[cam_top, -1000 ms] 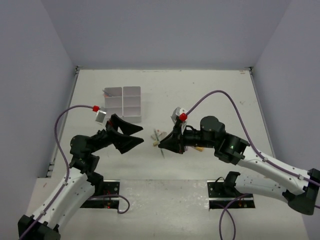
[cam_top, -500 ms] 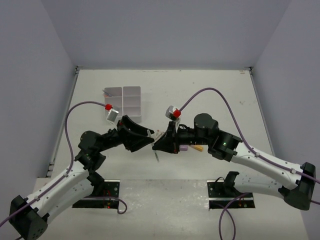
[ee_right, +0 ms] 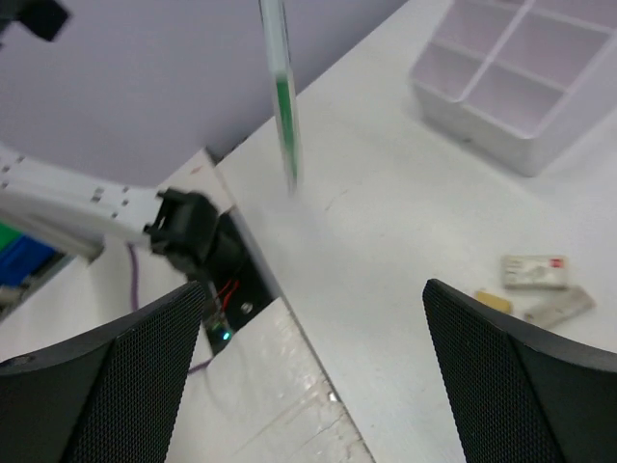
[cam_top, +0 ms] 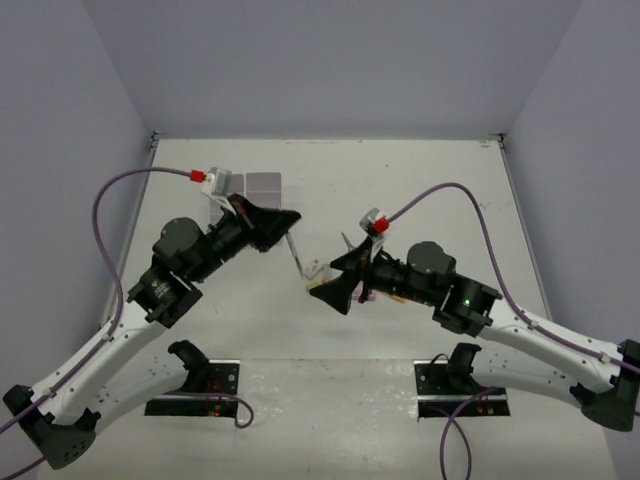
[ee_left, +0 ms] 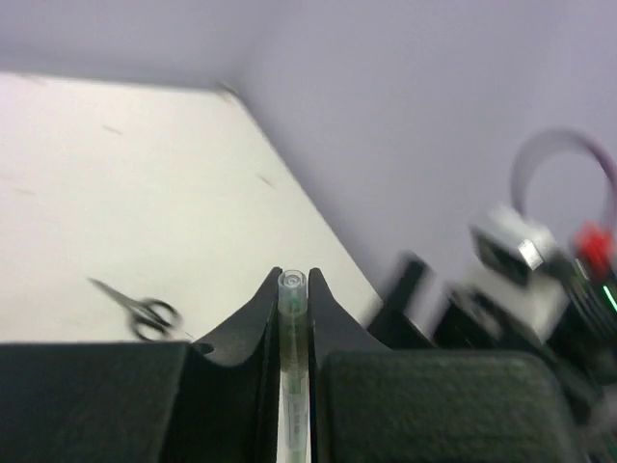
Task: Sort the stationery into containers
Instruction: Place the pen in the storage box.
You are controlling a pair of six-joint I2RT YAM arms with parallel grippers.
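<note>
My left gripper (cam_top: 288, 219) is shut on a thin green pen (cam_top: 298, 254), which hangs above the table and slants toward the right arm. In the left wrist view the pen's clear cap (ee_left: 292, 285) shows between the closed fingers of the left gripper (ee_left: 292, 280). My right gripper (cam_top: 335, 270) stands open just below the pen's free end, with nothing in it. From the right wrist, the right gripper (ee_right: 313, 328) is wide apart and the pen (ee_right: 281, 96) hangs ahead. The white containers (ee_right: 521, 87) sit behind the left gripper, partly hidden (cam_top: 262, 184). Small black-handled scissors (ee_left: 145, 311) lie on the table.
Two small erasers (ee_right: 533, 272) and a yellowish piece (ee_right: 494, 301) lie on the table near the right gripper. The left arm's base plate (ee_right: 198, 241) and the table's near edge show below. Grey walls close in the table on three sides.
The right gripper let go of the green pen and opened wide. The left gripper closed on the pen and swung up and back toward the containers with it.
</note>
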